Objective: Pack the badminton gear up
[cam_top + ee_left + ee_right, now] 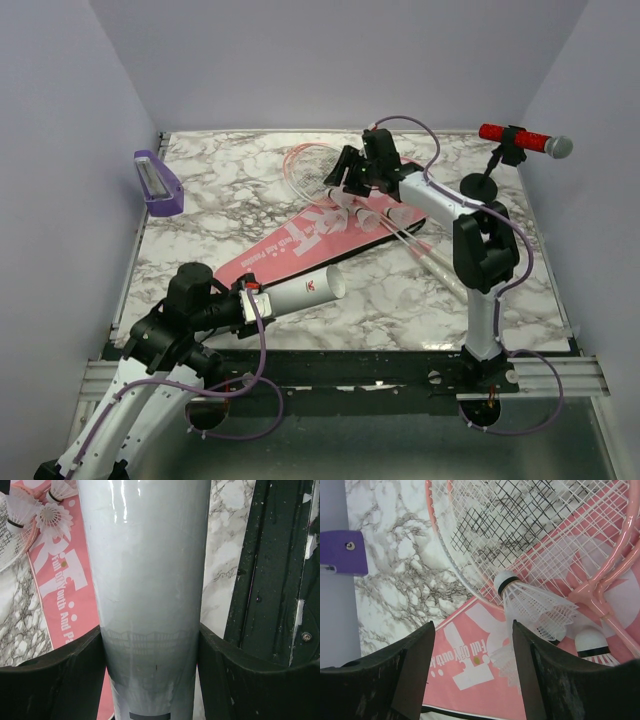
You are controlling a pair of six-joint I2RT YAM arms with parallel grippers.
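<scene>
Top external view, items by size.

Marble table [230, 185]: closed in by lilac walls at left, back and right, and by a black rail [350, 372] along the front that carries both arm bases. Shows bare marble at back left, between tray and racket heads, and at near right beyond the handles.

Pink bag [280, 250]: lies flat mid-table, long axis diagonal from near left to far right, white lettering up.

Pink-framed rackets [300, 168]: two, with heads overlapping at back centre and partly on the bag. Point their shafts and pale handles to near right.

White tube [305, 290]: sits near the front edge, left of centre, by the bag's near end. Runs diagonally, open mouth up and to the right. Clamped at its base by the left gripper [252, 300].

Red microphone [520, 140]: on a black stand at the far right corner.

Purple tray [158, 183]: against the left wall.

Shuttlecocks [365, 215]: several, clustered on the bag by the racket throats.

Left wrist view only: both fingers pressed against the tube's sides, rail close at right.

Right wrist view only: right gripper [473, 627] with fingers parted and nothing between them, above the bag's lettering. One shuttlecock just beyond the right finger, cork toward the strings. Racket strings part white, part black.
</scene>
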